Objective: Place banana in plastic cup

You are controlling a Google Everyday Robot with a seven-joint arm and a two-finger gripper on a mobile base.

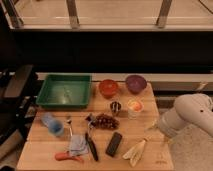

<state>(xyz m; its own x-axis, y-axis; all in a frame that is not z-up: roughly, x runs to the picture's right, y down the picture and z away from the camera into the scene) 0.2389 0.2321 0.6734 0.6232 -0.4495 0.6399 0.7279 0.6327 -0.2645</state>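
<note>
While the banana (135, 151) lay near the front right corner of the wooden table (35, 159), just right of the black block (114, 144), the plastic cup (51, 123) lay on its side well apart from it on the table's left side, in front of the green tray (65, 91). Dark grapes (104, 121) sat between them. The gripper (154, 128) hung at the table's right edge, near the banana, below the white arm (194, 116); it was partly open.

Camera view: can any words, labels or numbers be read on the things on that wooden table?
No readable text anywhere.
Banana, plastic cup, green tray: no label shows.
Black block: plain.
Gripper, at the wooden table's right edge: no legible marking.
</note>
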